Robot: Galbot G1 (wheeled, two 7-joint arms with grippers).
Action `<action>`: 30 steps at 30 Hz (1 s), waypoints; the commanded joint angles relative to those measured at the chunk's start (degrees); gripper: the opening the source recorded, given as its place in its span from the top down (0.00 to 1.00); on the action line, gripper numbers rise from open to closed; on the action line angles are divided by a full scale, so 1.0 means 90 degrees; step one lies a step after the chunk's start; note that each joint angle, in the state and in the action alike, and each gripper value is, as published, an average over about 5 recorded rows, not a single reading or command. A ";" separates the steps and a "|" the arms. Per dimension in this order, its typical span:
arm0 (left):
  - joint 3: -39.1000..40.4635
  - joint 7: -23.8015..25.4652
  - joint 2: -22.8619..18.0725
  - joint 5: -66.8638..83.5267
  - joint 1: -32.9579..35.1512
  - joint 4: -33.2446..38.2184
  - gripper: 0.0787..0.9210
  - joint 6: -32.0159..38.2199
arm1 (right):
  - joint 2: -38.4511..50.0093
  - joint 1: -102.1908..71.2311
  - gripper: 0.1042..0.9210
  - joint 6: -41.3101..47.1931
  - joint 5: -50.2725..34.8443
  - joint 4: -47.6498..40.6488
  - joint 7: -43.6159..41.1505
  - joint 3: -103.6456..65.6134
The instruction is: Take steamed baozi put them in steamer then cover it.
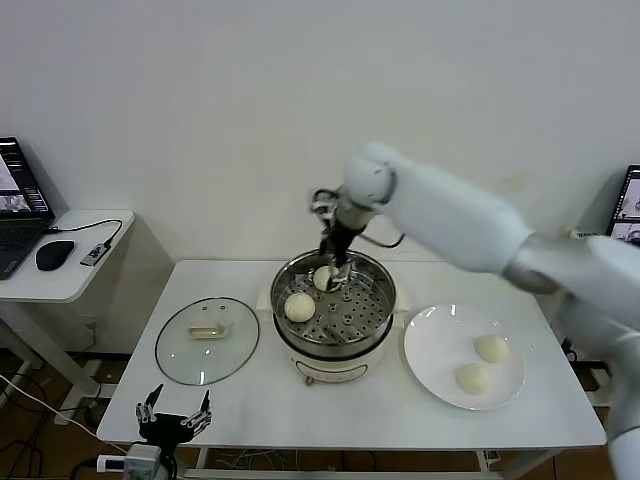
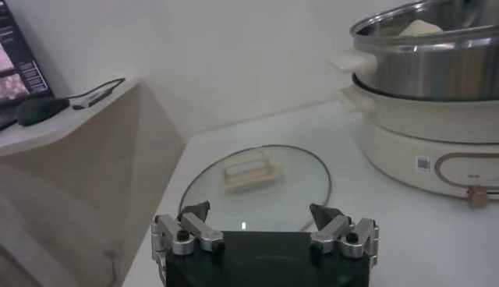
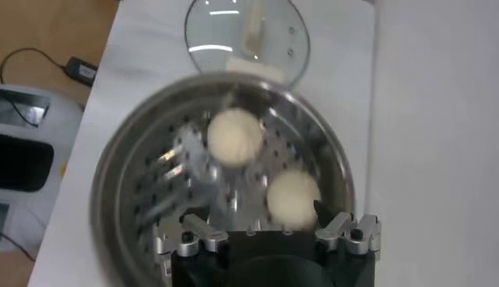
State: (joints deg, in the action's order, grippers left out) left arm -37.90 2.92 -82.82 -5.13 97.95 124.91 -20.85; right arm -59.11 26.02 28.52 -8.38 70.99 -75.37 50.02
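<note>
The steamer (image 1: pixel 335 325) stands mid-table and holds two steamed baozi, one at its left (image 1: pixel 300 306) and one at the back (image 1: pixel 322 278). My right gripper (image 1: pixel 335 268) hangs open just above the back baozi. In the right wrist view that baozi (image 3: pixel 292 199) lies on the perforated tray beside one fingertip of the right gripper (image 3: pixel 256 217), and the other baozi (image 3: pixel 235 137) lies farther off. Two more baozi (image 1: pixel 491 347) (image 1: pixel 472 378) lie on the white plate (image 1: pixel 435 345). The glass cover (image 1: pixel 207 340) lies flat, left of the steamer. My left gripper (image 1: pixel 175 415) waits open at the front left.
In the left wrist view my left gripper (image 2: pixel 259 210) faces the cover (image 2: pixel 253 195) and the steamer's base (image 2: pixel 437 132). A side desk (image 1: pixel 60 265) with a laptop and a mouse stands to the left. A wall rises behind the table.
</note>
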 commanded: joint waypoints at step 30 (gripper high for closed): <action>-0.0001 0.0000 -0.0034 -0.0060 0.0054 -0.0148 0.12 -0.0078 | 0.3345 -0.4980 0.12 -0.1351 0.3089 0.1554 -0.0338 -0.3104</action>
State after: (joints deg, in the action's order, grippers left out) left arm -37.90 2.93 -83.03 -5.36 98.79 124.95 -21.41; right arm -29.33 -9.00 17.63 14.18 85.69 -78.34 26.99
